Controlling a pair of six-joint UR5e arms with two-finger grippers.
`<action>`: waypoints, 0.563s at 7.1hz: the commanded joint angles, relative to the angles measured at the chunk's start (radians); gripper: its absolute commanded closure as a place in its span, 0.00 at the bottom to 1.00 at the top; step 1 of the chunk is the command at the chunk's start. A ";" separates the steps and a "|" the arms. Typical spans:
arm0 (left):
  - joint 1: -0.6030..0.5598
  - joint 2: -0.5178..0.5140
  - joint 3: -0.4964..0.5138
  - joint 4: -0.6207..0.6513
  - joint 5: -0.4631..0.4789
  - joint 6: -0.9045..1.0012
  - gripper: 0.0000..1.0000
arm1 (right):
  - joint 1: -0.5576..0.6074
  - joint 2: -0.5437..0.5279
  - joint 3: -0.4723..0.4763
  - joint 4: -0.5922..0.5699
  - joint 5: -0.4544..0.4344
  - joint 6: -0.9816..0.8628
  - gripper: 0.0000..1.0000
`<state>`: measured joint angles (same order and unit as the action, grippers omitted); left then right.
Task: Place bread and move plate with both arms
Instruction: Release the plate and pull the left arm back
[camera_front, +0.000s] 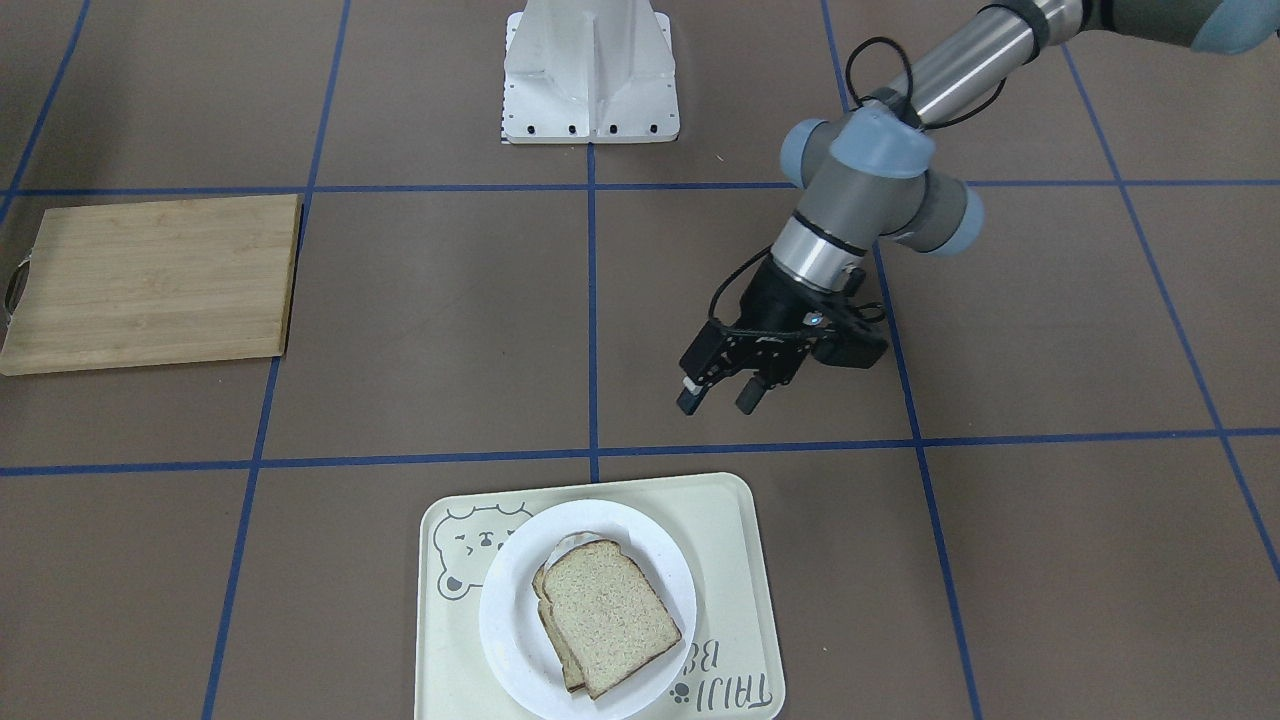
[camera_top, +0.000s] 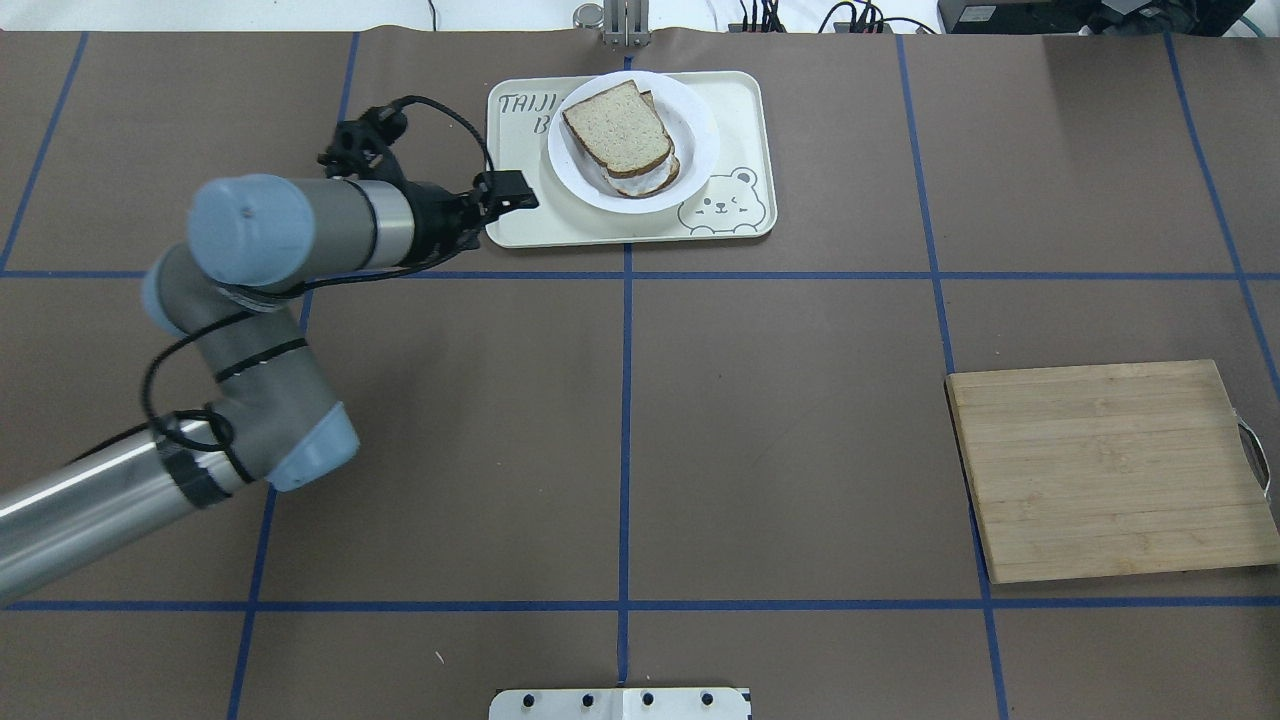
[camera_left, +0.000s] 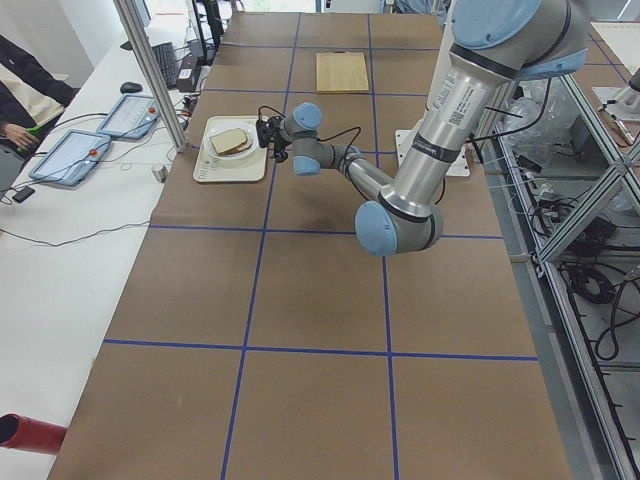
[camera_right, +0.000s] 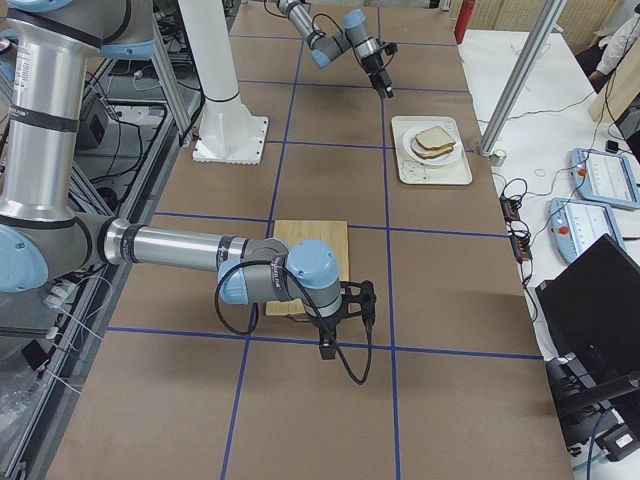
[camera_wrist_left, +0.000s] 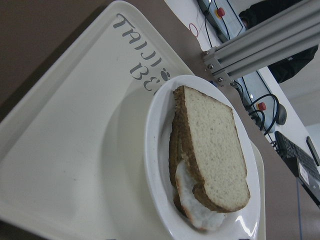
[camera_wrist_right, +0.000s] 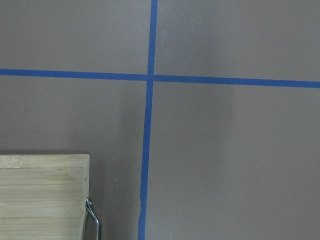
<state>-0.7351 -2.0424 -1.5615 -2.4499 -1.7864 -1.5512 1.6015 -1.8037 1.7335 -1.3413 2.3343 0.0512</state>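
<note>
The plain bread slice (camera_front: 610, 615) lies on top of a second slice with fried egg (camera_wrist_left: 192, 205) on the white plate (camera_front: 500, 620). The plate stands on the cream bear tray (camera_front: 730, 540). Bread (camera_top: 617, 127), plate (camera_top: 700, 140) and tray (camera_top: 740, 120) also show overhead, at the table's far side. My left gripper (camera_front: 718, 398) is open and empty, hovering just off the tray's left end (camera_top: 505, 190), apart from the plate. My right gripper (camera_right: 345, 325) shows only in the exterior right view, beside the cutting board; it is open.
A wooden cutting board (camera_top: 1110, 470) with a metal handle lies on the robot's right side; its corner shows in the right wrist view (camera_wrist_right: 42, 197). The white robot base (camera_front: 590, 70) stands at the table's near-robot edge. Blue tape lines grid the brown table.
</note>
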 joint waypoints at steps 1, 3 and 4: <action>-0.255 0.260 -0.170 0.095 -0.317 0.464 0.01 | 0.000 -0.002 0.001 0.002 -0.007 -0.002 0.00; -0.485 0.378 -0.172 0.282 -0.450 1.018 0.01 | 0.000 -0.005 0.001 0.001 -0.007 -0.014 0.00; -0.569 0.408 -0.169 0.434 -0.461 1.330 0.01 | 0.002 -0.008 0.006 0.001 -0.007 -0.016 0.00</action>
<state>-1.1876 -1.6822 -1.7271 -2.1856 -2.2116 -0.5874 1.6018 -1.8090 1.7362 -1.3402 2.3272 0.0398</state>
